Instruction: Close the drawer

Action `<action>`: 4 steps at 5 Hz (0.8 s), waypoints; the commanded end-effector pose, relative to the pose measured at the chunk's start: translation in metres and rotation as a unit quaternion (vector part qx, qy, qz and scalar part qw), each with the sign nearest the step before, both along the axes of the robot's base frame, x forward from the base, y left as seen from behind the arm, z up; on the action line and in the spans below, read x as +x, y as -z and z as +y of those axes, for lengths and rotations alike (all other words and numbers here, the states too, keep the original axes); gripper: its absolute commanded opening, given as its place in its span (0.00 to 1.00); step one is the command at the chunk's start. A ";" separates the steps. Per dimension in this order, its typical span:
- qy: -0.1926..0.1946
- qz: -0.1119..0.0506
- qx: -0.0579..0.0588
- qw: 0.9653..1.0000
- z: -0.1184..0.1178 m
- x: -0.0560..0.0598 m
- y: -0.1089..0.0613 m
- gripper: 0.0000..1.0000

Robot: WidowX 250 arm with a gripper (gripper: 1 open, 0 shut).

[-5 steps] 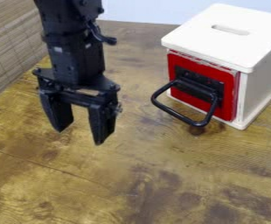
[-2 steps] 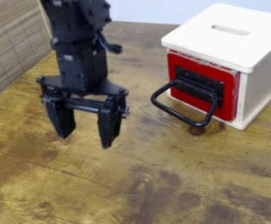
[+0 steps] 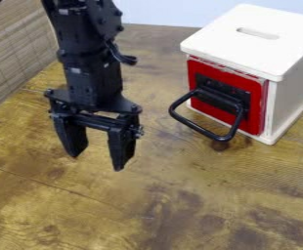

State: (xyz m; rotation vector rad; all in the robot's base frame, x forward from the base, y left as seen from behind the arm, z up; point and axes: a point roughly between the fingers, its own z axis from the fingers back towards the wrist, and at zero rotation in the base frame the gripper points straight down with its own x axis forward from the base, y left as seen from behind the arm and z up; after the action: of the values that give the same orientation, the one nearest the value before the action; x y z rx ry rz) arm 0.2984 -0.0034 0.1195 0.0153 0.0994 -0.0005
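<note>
Hand (image 3: 98,154) open, empty, fingers down over the counter (image 3: 206,210) | drawer (image 3: 224,94) at its 2 o'clock, well apart, red front facing the hand | loop handle (image 3: 202,119) nearest | push likely runs toward 2 o'clock

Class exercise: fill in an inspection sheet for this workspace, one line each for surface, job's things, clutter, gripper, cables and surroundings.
Surface: worn wooden table with dark stains.
Job's things: red-fronted drawer with black loop handle, set in a white cabinet; front stands slightly proud of the cabinet.
Clutter: nothing seen.
Gripper: black gripper pointing down, fingers apart, holding nothing, left of the handle and apart from it.
Cables: short black cable looping out from the arm's side above the gripper.
Surroundings: woven panel at the left edge.
</note>
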 end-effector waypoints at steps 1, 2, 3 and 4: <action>-0.026 -0.030 0.001 0.999 -0.008 0.006 -0.017 1.00; -0.055 -0.020 0.003 0.998 -0.003 0.003 -0.009 1.00; -0.083 -0.010 0.005 0.996 0.002 -0.001 -0.001 1.00; -0.104 -0.011 0.005 0.994 0.006 0.004 0.004 1.00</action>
State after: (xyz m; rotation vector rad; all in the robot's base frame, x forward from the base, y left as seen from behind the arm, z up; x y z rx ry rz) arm 0.2975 -0.0025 0.1018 0.0215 0.1290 0.1907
